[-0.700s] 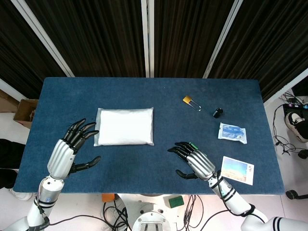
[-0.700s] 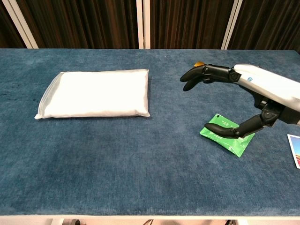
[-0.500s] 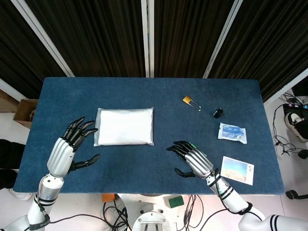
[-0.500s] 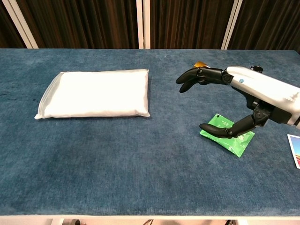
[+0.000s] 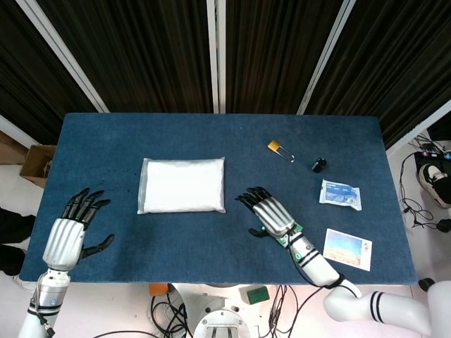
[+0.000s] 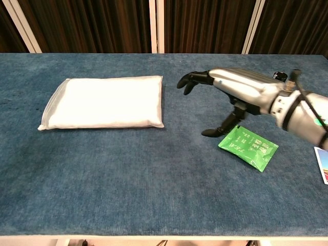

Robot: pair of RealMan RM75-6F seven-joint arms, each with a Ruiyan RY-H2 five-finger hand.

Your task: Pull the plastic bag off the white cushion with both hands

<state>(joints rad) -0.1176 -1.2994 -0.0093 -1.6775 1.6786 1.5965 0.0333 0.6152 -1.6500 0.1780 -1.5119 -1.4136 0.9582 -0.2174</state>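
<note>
The white cushion (image 5: pixel 182 185) lies flat in its clear plastic bag, left of the table's middle; the chest view shows the same cushion (image 6: pixel 105 102). My right hand (image 5: pixel 267 213) hovers just right of it, fingers spread toward the cushion's right edge, empty. In the chest view that right hand (image 6: pixel 225 88) is a short gap away from the cushion. My left hand (image 5: pixel 65 238) is far left near the table's front corner, fingers spread, holding nothing, well apart from the cushion. It does not show in the chest view.
A green sachet (image 6: pixel 248 147) lies under my right wrist. Further right are a picture card (image 5: pixel 347 248), a blue-white packet (image 5: pixel 340 194), a small black item (image 5: pixel 318 165) and a yellow padlock (image 5: pixel 279 149). A cardboard box (image 5: pixel 36 163) sits off the table's left edge.
My right hand has moved left and forward toward the cushion's right edge. My left hand has drawn back to the left, away from the cushion.
</note>
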